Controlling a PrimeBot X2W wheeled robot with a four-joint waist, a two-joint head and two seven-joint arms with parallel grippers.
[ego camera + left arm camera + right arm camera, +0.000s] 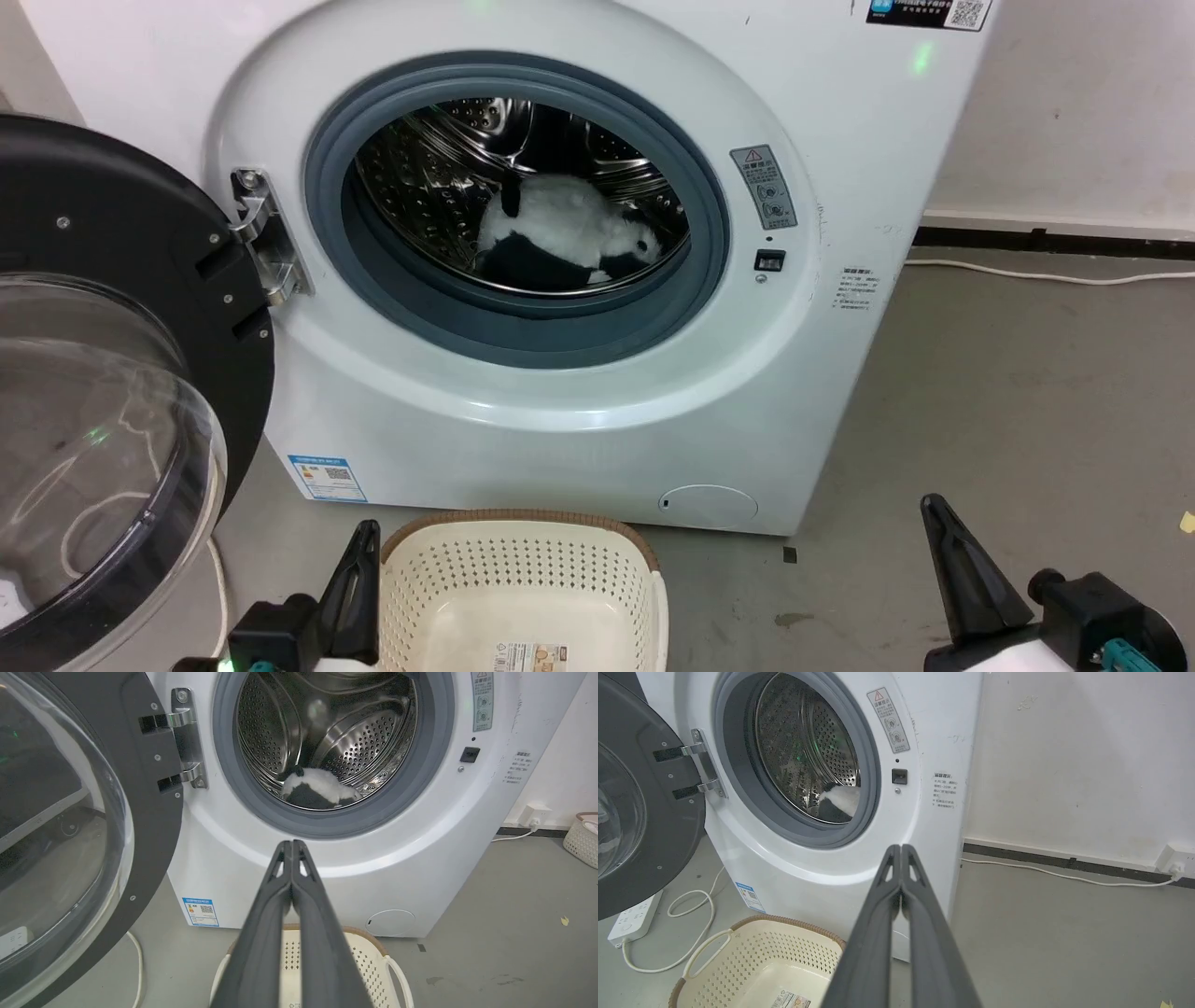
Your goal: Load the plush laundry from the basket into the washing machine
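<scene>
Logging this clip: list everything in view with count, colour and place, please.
washing machine: one, white, by the wall
door: one, black-framed glass, swung open left
panda toy: one, black-and-white, inside the drum
basket: one, cream, brown rim, floor before the washing machine
power strip: one, white, floor under the door
cable: one, white, along the wall's foot
left gripper: one, dark fingers shut, beside the basket
right gripper: one, dark fingers shut, right of the basket

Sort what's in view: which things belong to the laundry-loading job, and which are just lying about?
Job:
- panda plush, inside the washing machine
- open door
- basket, empty

Lying about:
- power strip
- wall socket
- second basket, off to one side
</scene>
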